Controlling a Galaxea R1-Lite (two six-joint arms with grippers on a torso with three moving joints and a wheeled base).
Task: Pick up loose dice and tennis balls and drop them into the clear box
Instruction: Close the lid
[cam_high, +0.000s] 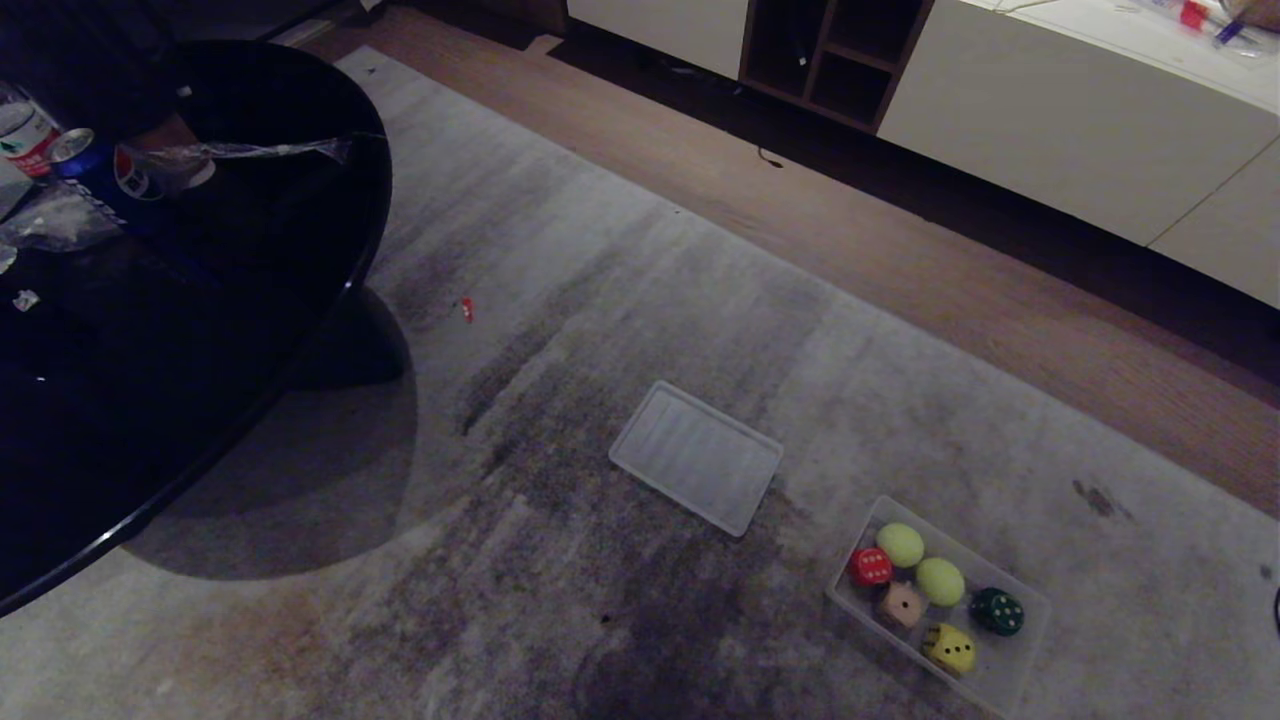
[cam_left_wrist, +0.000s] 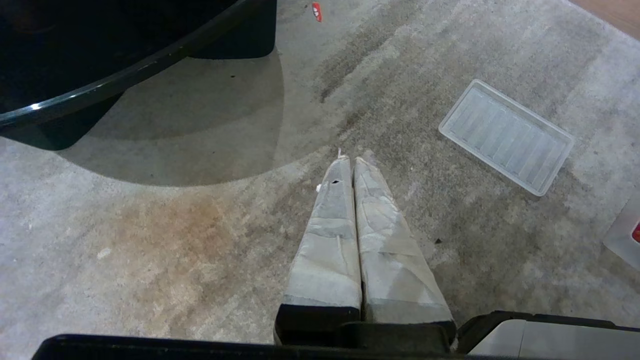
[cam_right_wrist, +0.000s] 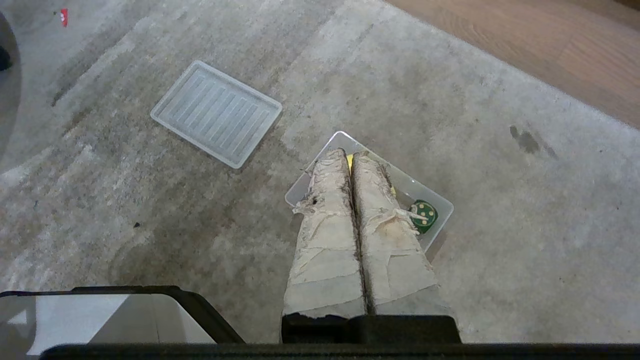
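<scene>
Over on the left there's a black round table (cam_high: 200, 330) with a can (cam_high: 85, 165), a bottle (cam_high: 22, 130) and some crinkly plastic wrap (cam_high: 60, 215) on it, sitting at the edge of a grey rug (cam_high: 560, 300). A tiny red scrap (cam_high: 466, 309) lies on the rug just past the table. Middle of the rug has a flat ribbed plastic panel (cam_high: 696, 456) lying by itself.

To the right of that, near the bottom edge, is the clear box (cam_high: 1010, 670), and everything's already in it: two tennis balls (cam_high: 901, 544) side by side, with a red die (cam_high: 870, 566) and a beige die (cam_high: 901, 603) on their left, plus a yellow die (cam_high: 949, 648) and a dark green die (cam_high: 997, 611) towards the near end (nothing loose on the rug that I can see).

Neither arm shows in the head view. The left gripper (cam_left_wrist: 350, 162) hangs over bare rug between the table and the panel, its taped fingers pressed together with nothing in them. The right gripper (cam_right_wrist: 352, 156) hangs right above the box, fingers also pinched tight and empty, with the green die peeking out beside them. Wood floor (cam_high: 900, 240) and white cabinets (cam_high: 1080, 130) run along the far right.
</scene>
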